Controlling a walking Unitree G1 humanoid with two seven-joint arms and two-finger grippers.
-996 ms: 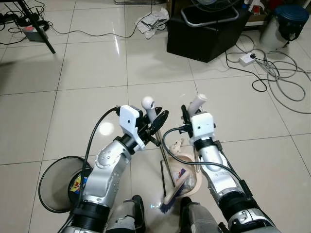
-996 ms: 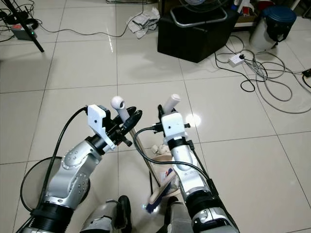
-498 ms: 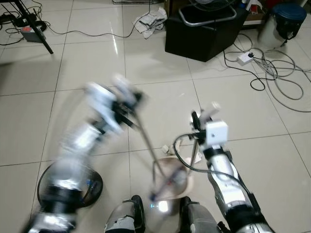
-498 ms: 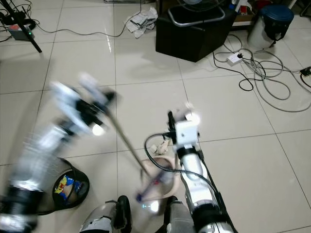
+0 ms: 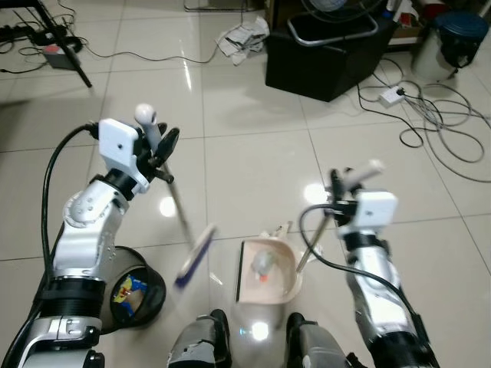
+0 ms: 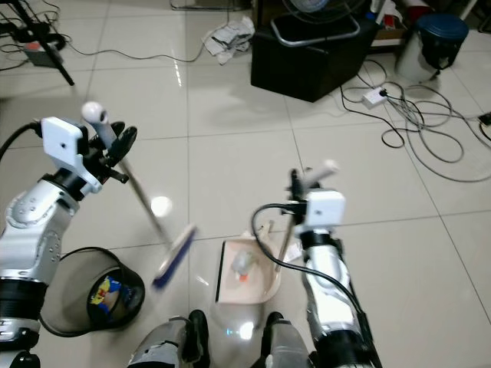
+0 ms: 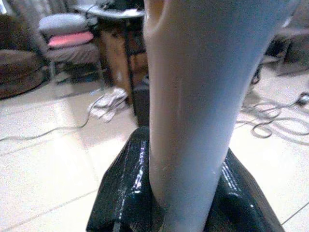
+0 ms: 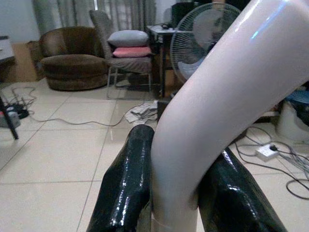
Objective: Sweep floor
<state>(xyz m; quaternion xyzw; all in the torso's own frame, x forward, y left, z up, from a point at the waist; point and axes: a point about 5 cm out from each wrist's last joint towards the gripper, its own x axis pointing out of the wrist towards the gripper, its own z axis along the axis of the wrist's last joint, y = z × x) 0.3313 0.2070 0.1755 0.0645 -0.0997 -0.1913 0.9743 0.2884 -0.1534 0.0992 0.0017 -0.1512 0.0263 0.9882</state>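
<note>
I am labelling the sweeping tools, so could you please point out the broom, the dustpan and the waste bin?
broom [image 5: 193, 255]: left eye view, on the blurred purple brush head.
dustpan [image 5: 284, 280]: left eye view, on the bare pan wall.
waste bin [image 5: 157, 297]: left eye view, on the black rim.

Glossy beige tile floor [image 5: 253, 153]. On it: cream dustpan [image 5: 265, 270] holding a bit of debris, black wire waste bin [image 5: 132, 294] just left of the robot's feet, black box [image 5: 330, 54] farther back. Also crumpled cloth [image 5: 242, 37], white power strip [image 5: 391, 94], loose cables [image 5: 449, 126] at right.
</note>
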